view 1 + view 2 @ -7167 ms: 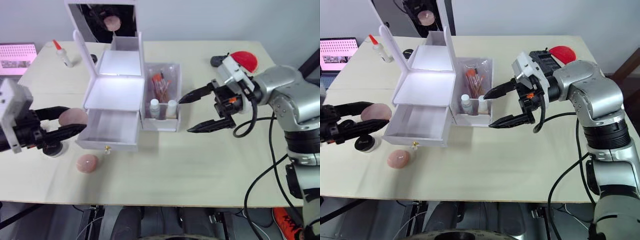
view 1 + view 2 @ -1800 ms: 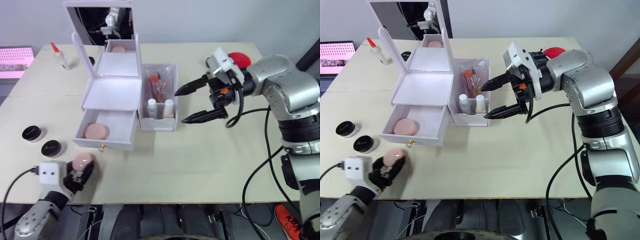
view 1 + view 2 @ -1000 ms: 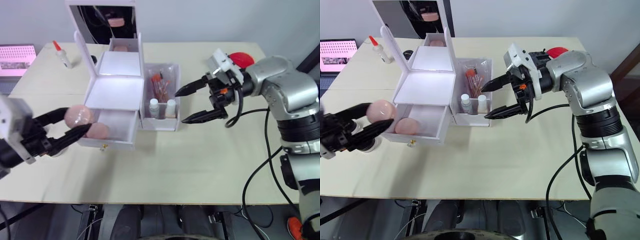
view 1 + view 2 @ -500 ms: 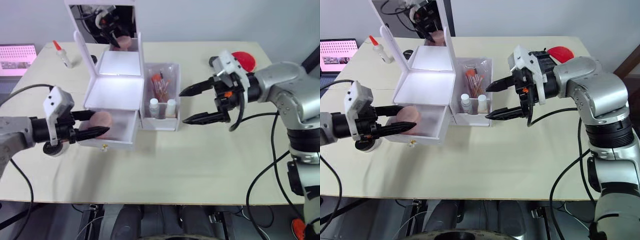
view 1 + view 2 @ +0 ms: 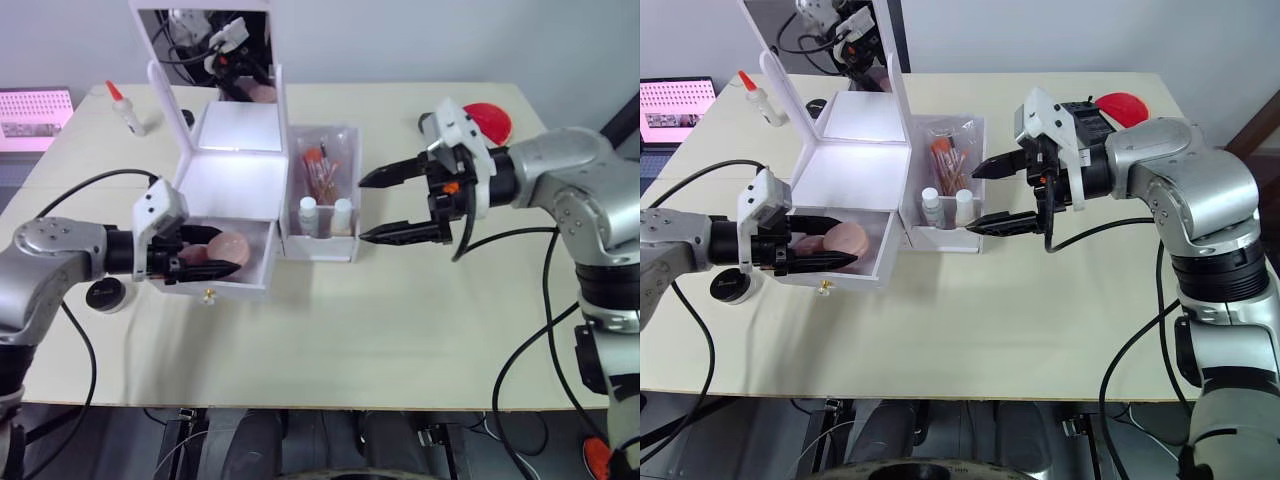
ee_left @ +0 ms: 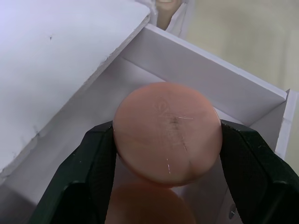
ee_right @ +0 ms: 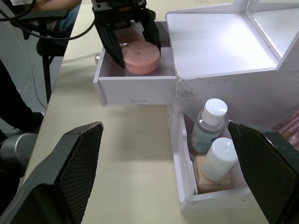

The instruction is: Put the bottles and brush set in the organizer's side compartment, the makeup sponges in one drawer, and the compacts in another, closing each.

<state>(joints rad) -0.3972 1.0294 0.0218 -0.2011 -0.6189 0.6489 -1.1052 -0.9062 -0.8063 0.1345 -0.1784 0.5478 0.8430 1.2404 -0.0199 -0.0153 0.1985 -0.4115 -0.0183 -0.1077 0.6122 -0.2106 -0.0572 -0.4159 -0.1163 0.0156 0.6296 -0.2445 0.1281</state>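
Over the open drawer (image 5: 222, 262), left jaws pinch a round pink sponge (image 6: 167, 133); right jaws gape.

A lab or office: plain pale table (image 5: 330, 340), laptop (image 5: 35, 110) at its edge, cables (image 5: 830, 425) below.

On the pale bench (image 5: 330, 330): a small white squeeze bottle with a red tip (image 5: 122, 107) near the far left corner, upright. A flat red round thing (image 5: 487, 121) near the far right corner. Past the bench's left edge, a screen glowing pink (image 5: 35, 110). Black cables (image 5: 520, 360) hanging over the right edge and another cable (image 5: 75, 340) lying near the left edge.
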